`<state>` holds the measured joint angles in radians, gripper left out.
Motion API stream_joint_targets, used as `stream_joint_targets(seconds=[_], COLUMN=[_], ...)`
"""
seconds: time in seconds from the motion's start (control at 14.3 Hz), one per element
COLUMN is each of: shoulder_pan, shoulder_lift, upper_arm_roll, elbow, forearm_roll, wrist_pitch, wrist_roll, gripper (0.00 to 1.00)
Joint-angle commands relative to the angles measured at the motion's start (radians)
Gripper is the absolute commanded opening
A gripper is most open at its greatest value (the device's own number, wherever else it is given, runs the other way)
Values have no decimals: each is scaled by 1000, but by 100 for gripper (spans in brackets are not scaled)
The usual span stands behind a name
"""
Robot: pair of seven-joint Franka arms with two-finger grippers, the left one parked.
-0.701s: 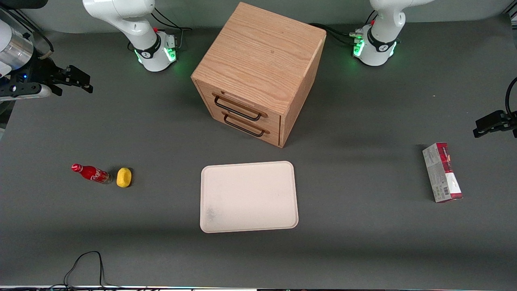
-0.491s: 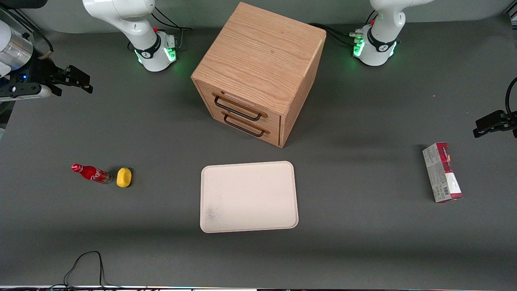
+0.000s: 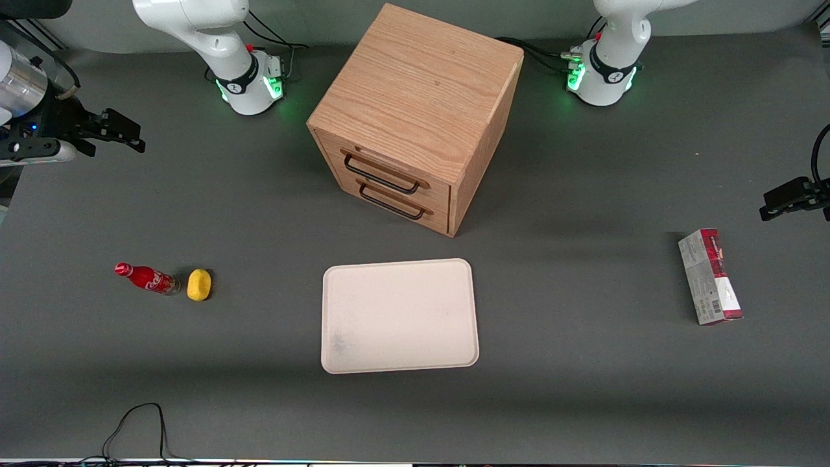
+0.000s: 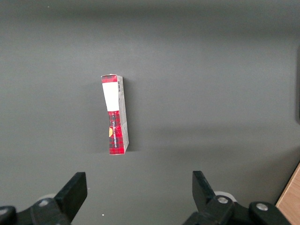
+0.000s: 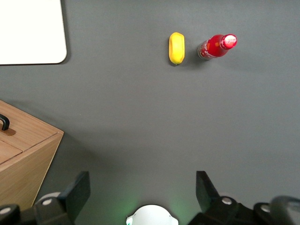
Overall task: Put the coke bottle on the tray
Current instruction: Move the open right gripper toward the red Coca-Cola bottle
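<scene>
The coke bottle (image 3: 146, 277), small and red with a red cap, stands on the grey table toward the working arm's end; it also shows in the right wrist view (image 5: 215, 46). The cream-white tray (image 3: 399, 314) lies bare in front of the wooden drawer cabinet, nearer the front camera; one corner of it shows in the right wrist view (image 5: 28, 28). My right gripper (image 3: 128, 133) hangs above the table, farther from the front camera than the bottle and well apart from it. Its fingers are open and hold nothing in the right wrist view (image 5: 143, 186).
A yellow oval lump (image 3: 199, 285) lies close beside the bottle, between it and the tray. The wooden drawer cabinet (image 3: 415, 110) stands mid-table with both drawers shut. A red-and-grey carton (image 3: 710, 275) lies toward the parked arm's end. A black cable (image 3: 139, 421) loops at the near edge.
My right gripper has barely moved. The bottle, lump and tray have not moved.
</scene>
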<state>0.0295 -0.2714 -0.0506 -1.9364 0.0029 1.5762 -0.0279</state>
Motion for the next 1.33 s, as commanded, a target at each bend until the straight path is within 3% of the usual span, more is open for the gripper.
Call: stream_joint_targets(seconds=[0.0,0.49,0.7,1.26], shoulder_pan=[-19,-20,-22,-25], shoulder_lift=[15,31,31,199], upper_arm_roll=[-14,-54,-121,-481], elbow=[45,46,45,184], forearm_roll=[6,3,-4,-58], wrist_pitch=[-33,-31,-33,-22], wrist_roll=[-9,-15,-56,-532], gripper=[100,100,100,100])
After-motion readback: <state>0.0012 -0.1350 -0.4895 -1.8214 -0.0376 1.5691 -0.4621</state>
